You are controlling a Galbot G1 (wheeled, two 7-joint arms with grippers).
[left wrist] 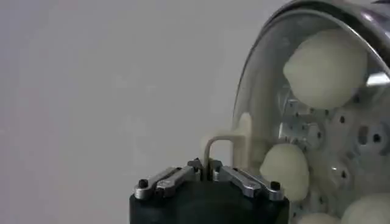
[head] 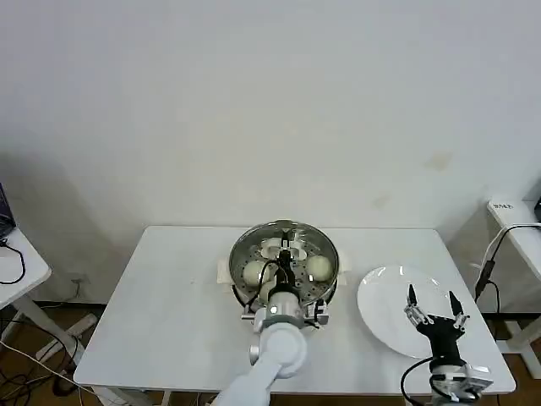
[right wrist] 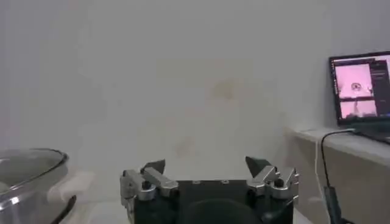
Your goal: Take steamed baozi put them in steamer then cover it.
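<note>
The steamer (head: 243, 254) stands mid-table, and several cream-white steamed baozi (head: 319, 267) lie on its perforated tray. Over it sits the clear glass cover (head: 314, 241); I cannot tell whether its rim touches the pot. My left gripper (head: 285, 255) is above the pot's middle, shut on the cover's pale handle (left wrist: 236, 141). In the left wrist view my left gripper (left wrist: 206, 165) pinches the handle's thin loop, and the baozi (left wrist: 326, 67) show through the glass. My right gripper (head: 433, 296) hangs open over the white plate (head: 380, 296), with nothing between the jaws (right wrist: 207, 164).
The white plate lies right of the steamer near the table's front right. A side table (head: 516, 222) with cables and a laptop (right wrist: 361, 85) stands to the right. Another small table (head: 17, 266) is at the far left. The white wall is behind.
</note>
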